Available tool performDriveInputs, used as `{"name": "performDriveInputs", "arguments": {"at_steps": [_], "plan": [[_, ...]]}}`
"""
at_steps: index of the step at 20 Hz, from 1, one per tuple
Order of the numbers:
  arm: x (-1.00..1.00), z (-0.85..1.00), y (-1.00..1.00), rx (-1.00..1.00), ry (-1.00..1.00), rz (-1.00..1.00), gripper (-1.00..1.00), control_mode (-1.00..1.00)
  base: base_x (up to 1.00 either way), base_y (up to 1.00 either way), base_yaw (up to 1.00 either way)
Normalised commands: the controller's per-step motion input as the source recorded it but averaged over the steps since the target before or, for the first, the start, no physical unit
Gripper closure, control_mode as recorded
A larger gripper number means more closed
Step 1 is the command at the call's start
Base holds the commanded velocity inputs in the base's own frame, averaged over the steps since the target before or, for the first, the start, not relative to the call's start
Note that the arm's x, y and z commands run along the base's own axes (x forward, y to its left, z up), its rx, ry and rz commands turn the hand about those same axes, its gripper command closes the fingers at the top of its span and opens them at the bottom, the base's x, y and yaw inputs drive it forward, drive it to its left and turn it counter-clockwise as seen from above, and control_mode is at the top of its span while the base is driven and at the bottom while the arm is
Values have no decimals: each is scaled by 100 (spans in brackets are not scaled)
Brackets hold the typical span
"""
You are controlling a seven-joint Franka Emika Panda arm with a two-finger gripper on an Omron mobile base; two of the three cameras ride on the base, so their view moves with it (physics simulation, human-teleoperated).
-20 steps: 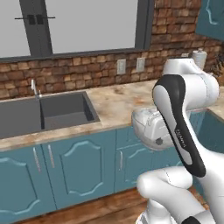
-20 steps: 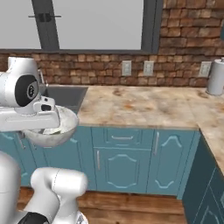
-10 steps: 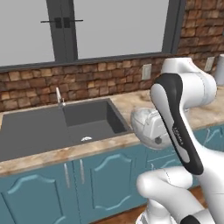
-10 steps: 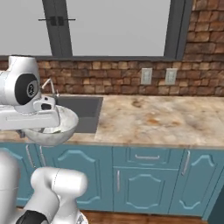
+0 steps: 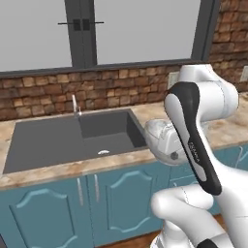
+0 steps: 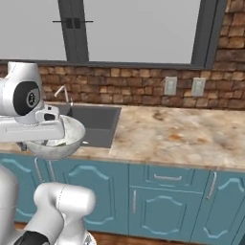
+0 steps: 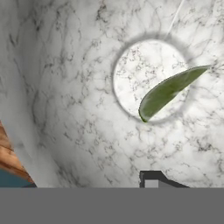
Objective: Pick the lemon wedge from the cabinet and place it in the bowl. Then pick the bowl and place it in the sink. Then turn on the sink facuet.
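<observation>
Gripper [image 6: 51, 125] clamps the rim of the bowl [image 6: 56, 141], carried at lower left of the right base view, in front of the sink [image 6: 93, 122]. Hand view shows the lemon wedge [image 7: 166, 92] lying on the bowl's floor. No legible writing.

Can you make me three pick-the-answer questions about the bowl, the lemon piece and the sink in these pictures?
1. Where is the lemon wedge?
A. inside the bowl
B. in the sink
C. on the floor

2. How many wall outlets are on the bricks in the right base view?
A. none
B. two
C. five

3. Where is the bowl right now?
A. sitting in the sink
B. upside down on the counter
C. held up in the air by the gripper

Answers: 1 A, the hand view shows it on the bowl's floor. 2 B, two pale outlets sit side by side. 3 C, it hangs in front of the blue cupboards, short of the sink.
</observation>
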Motion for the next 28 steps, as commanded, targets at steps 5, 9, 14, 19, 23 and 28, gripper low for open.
{"name": "performDriveInputs", "arguments": {"at_steps": [5,9,14,19,23,28], "plan": [[0,0,0,0,0,0,100,100,23,-62,30],[0,0,0,0,0,0,100,100,46,-32,17],[0,0,0,0,0,0,100,100,82,12,0],[0,0,0,0,0,0,100,100,60,40,-8],[0,0,0,0,0,0,100,100,24,24,-10],[0,0,0,0,0,0,100,100,10,7,-5]]}}
